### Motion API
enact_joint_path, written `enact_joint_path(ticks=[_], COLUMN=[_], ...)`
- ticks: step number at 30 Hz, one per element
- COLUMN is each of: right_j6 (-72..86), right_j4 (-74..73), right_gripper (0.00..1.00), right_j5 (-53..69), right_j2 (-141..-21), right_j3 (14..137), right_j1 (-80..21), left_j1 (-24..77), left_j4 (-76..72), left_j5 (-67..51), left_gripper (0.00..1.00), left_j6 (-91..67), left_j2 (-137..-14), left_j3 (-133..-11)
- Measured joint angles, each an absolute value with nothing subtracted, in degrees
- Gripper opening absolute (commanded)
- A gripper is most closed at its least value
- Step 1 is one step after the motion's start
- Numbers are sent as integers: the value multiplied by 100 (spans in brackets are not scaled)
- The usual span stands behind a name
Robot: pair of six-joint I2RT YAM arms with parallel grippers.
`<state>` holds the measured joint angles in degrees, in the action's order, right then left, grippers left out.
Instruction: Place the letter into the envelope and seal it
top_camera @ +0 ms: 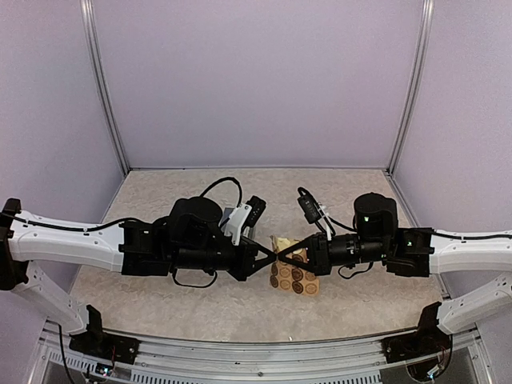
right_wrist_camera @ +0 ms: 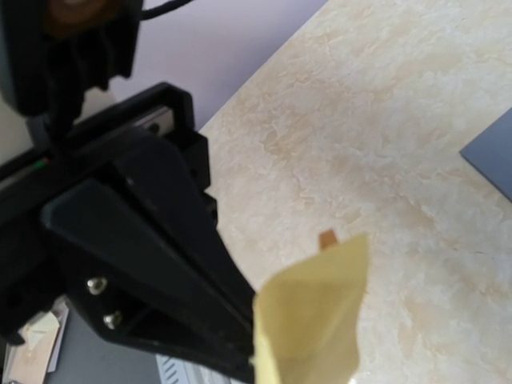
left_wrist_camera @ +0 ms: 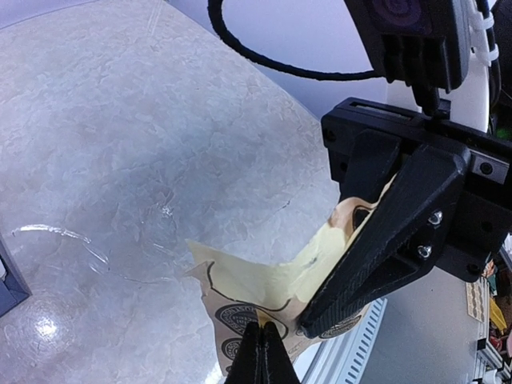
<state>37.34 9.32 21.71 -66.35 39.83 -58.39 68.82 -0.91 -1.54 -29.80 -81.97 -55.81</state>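
**Step in hand (judged): free a round sticker from its sheet, to seal the flap.**

1. Work over the marbled table (top_camera: 360, 192), where both arms meet at mid-table.
2. The left claw (top_camera: 270, 258) is pressed together. Its tips pinch the printed edge of the sticker sheet (top_camera: 294, 278), right beside a brown sticker (left_wrist_camera: 244, 316).
3. The right claw (top_camera: 282, 254) is also pressed together. It clamps the sheet's curled pale-yellow part (left_wrist_camera: 264, 280), which is lifted off the table.
4. Draw the two claws apart slowly and at a low angle. A sharp pull is likely to tear the thin paper or fold the sticker onto itself.
5. Hold the sheet's far end down or taut. Otherwise the whole sheet is likely to lift with the sticker.
6. Confirm that a single sticker separates. Whether the left tips hold a sticker or only the backing cannot be told.

**Envelope**

- Only parts of the slate-blue envelope (right_wrist_camera: 494, 156) show, lying flat on the table at the right edge of the right wrist view and the left edge of the left wrist view, well apart from the claws.
- The overhead view shows a piece of it, partly hidden behind the left gripper.
- The flap and the letter are not visible, so whether the letter is already inside cannot be told.
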Motion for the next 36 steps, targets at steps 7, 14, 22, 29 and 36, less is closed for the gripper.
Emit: enact_joint_path(ticks=[7, 14, 22, 29, 36], right_j6=[3730, 3728, 3723, 3732, 3760], right_j4=[928, 930, 899, 668, 325], right_gripper=[0, 0, 0, 0, 0], right_j5=[2014, 1949, 1800, 1496, 1100], right_j2=[-6635, -6635, -6619, -6504, -6399], right_j3=[3983, 3983, 3983, 3983, 3900], right_j1=[-5837, -5839, -5839, -5839, -5579], left_j1=[6818, 6683, 6589, 6447, 6300], left_j4=[16, 303, 349, 357, 637], left_j5=[54, 303, 390, 421, 467], left_gripper=[0, 0, 0, 0, 0], left_j6=[-3111, -3321, -3444, -3494, -3402], left_j2=[-8197, -8197, -8193, -8047, -7725], left_j3=[-5581, -5581, -5561, -5358, -5321])
